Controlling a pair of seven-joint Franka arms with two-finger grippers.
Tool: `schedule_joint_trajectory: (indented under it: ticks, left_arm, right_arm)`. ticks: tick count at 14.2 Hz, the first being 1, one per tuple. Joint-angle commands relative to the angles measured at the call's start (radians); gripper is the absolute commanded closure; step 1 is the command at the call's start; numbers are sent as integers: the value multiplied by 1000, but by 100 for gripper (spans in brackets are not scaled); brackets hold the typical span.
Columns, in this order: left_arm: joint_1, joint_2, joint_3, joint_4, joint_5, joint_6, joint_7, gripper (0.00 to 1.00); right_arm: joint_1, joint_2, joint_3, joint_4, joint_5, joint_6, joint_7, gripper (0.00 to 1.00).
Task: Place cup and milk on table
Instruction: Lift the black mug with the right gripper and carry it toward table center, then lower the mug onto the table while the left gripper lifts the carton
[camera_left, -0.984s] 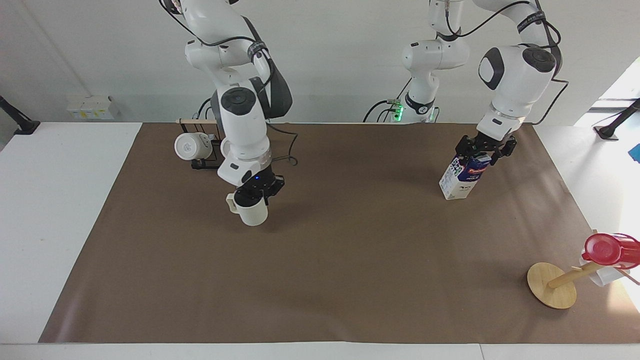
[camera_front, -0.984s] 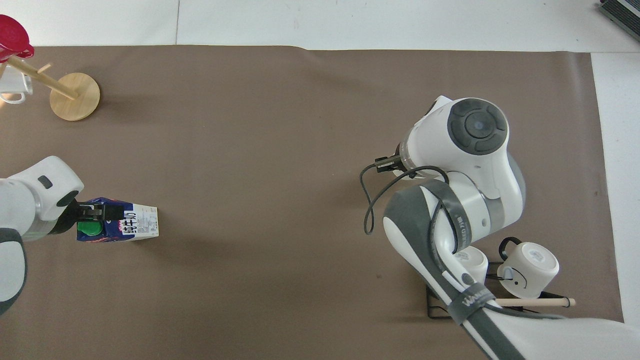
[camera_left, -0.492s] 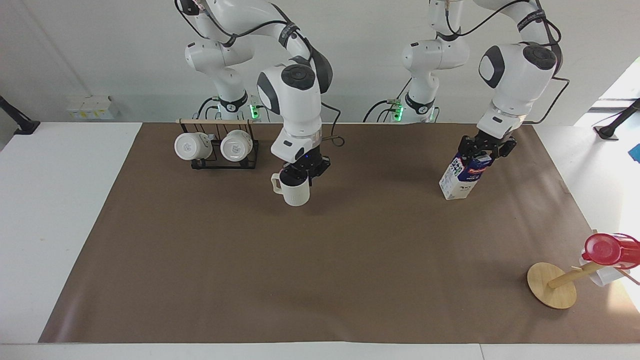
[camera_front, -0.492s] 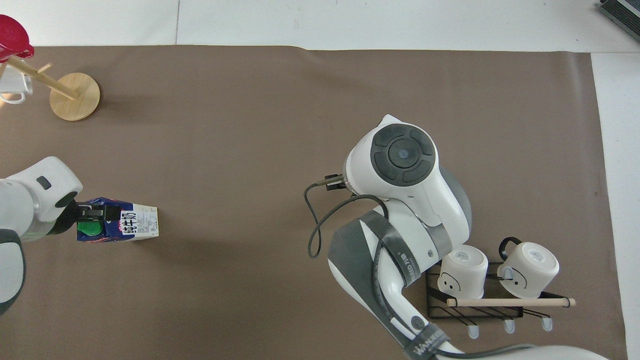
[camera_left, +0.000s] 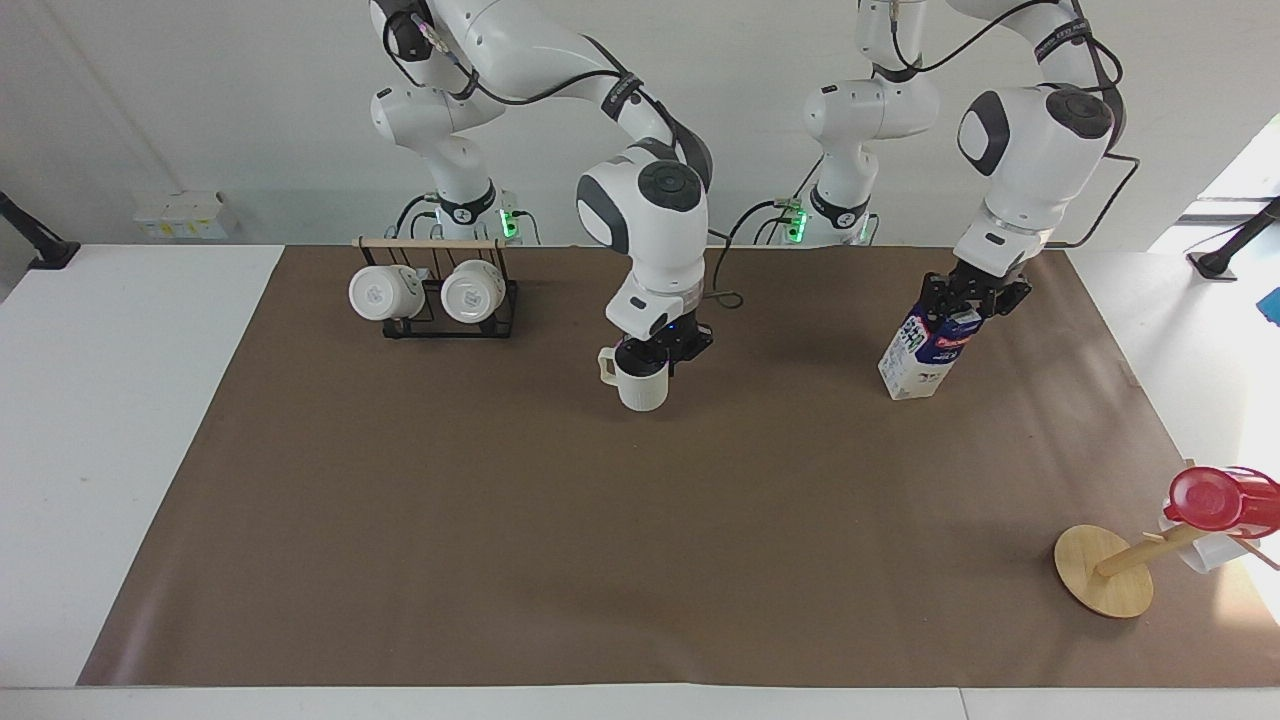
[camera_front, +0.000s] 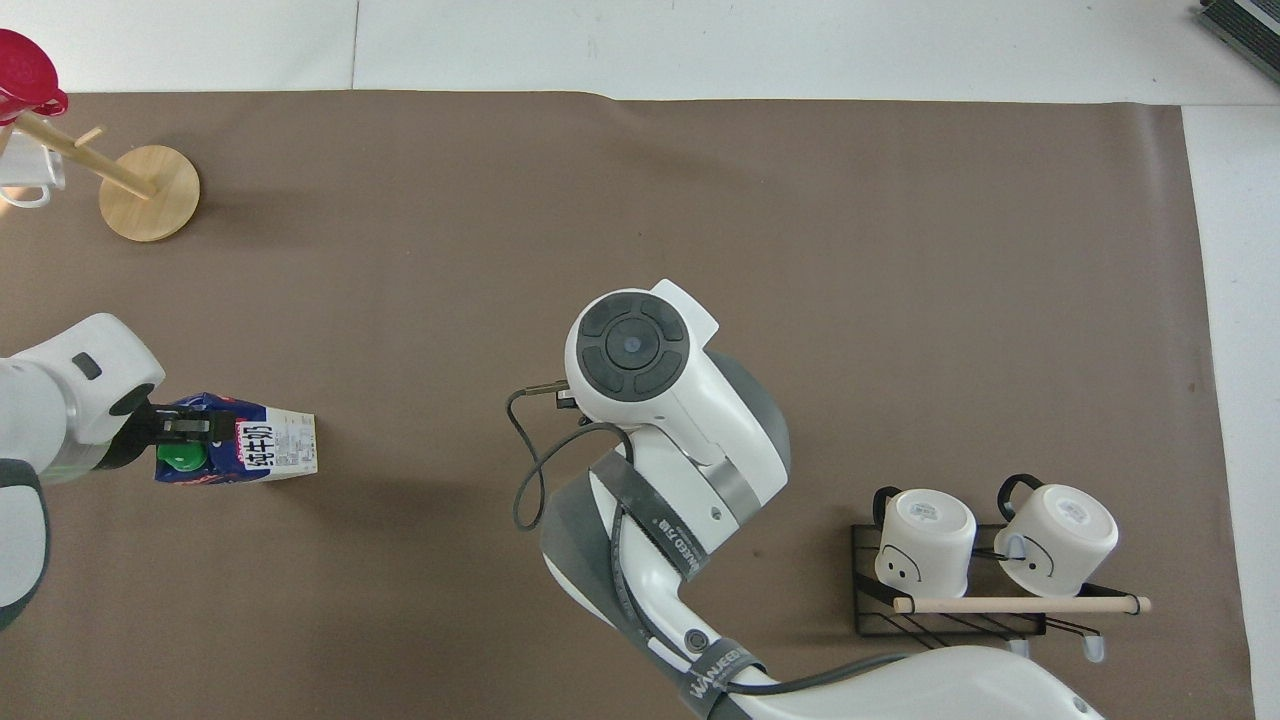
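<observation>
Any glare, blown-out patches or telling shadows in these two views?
Facing view: daylight washes out the white tabletop edge beside the glossy red cup. Overhead view: a soft shadow trails from the white and blue milk carton; no glare.

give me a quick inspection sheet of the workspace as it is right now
surface: white table with a brown paper sheet across its middle
job's things: cup held at its rim by the right gripper; milk standing upright on the paper
clutter: black rack with two white mugs; wooden stand carrying a red cup
grippers: right shut on the cup; left gripper at the milk's top
cables: black cable looping off the right arm
surroundings: white wall, black stands at both sides of the table
</observation>
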Motion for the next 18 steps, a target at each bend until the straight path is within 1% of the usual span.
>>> schedule_joint_trajectory:
  ticks: [1, 4, 7, 9, 11, 12, 14, 15, 16, 18]
  left_arm:
    - [9, -26, -3, -5, -2, -29, 16, 45]
    - [12, -25, -3, 0, -2, -31, 16, 46]
    - [14, -22, -3, 56, -2, -94, 16, 46]
    - [12, -23, -3, 72, -2, -117, 13, 46]
    - [6, -22, -4, 81, -2, -125, 1, 47]
    - [5, -23, -4, 87, -2, -129, -4, 47]
    - [1, -23, -9, 116, -2, -161, -16, 48]
    - [-2, -23, -10, 130, -2, -180, -33, 48]
    - [-5, -23, -13, 138, -4, -184, -42, 48]
    - [-15, -22, -24, 156, -8, -186, -69, 48]
  right_arm:
    - [12, 27, 1, 36, 6, 7, 31, 100]
    - [47, 55, 1, 36, 5, 38, 49, 100]
    - [51, 52, 1, 34, 15, 46, 49, 100]
    - [54, 56, 3, 22, 11, 70, 52, 100]
    - [65, 59, 1, 22, 9, 70, 56, 100]
    - [65, 59, 1, 14, 15, 73, 56, 93]
    - [61, 59, 1, -6, 17, 93, 57, 75]
    - [61, 58, 1, -9, 17, 93, 60, 68]
    - [61, 58, 1, -9, 17, 90, 60, 63]
    - [61, 58, 1, -4, 15, 82, 63, 57]
